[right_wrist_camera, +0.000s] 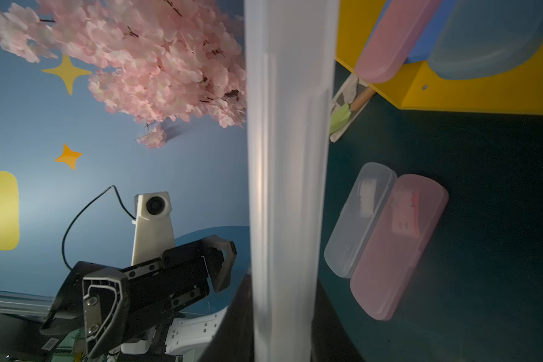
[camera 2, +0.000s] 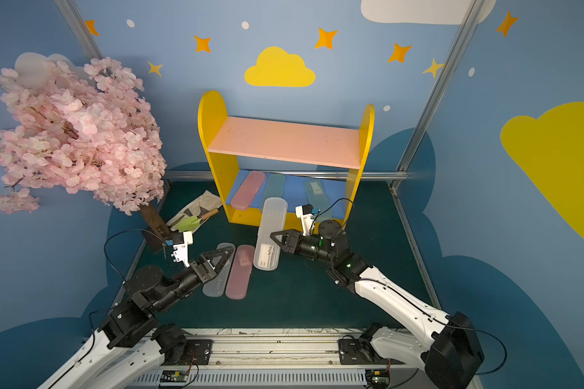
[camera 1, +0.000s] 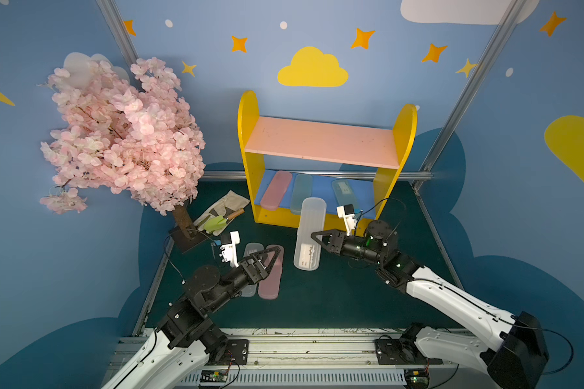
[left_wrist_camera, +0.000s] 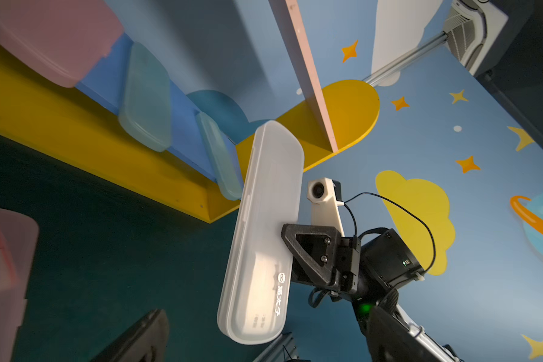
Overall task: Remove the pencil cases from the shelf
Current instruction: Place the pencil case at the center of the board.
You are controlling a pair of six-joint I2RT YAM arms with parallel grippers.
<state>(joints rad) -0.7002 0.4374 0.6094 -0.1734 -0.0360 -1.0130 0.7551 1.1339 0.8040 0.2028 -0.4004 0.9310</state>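
Only readable print is a white brand mark on the frosted white pencil case (left_wrist_camera: pixel 261 219) pinched in my right gripper (left_wrist_camera: pixel 290 250). It's a small round owl-like face icon, then three Chinese characters, 猫太子, running lengthwise near one rounded end. Fainter small print beyond it is too blurred to read. White label on the pale blue pencil case (camera 1: pixel 344 193) on the shelf (camera 1: pixel 250 175): unreadable. Labels inside the pink pencil case (right_wrist_camera: pixel 398 244) and the second frosted pencil case (right_wrist_camera: pixel 355 225): also unreadable.

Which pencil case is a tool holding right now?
The frosted white translucent plastic case, clamped in the right tool; the rest lie loose on the blue lower board or the green table.
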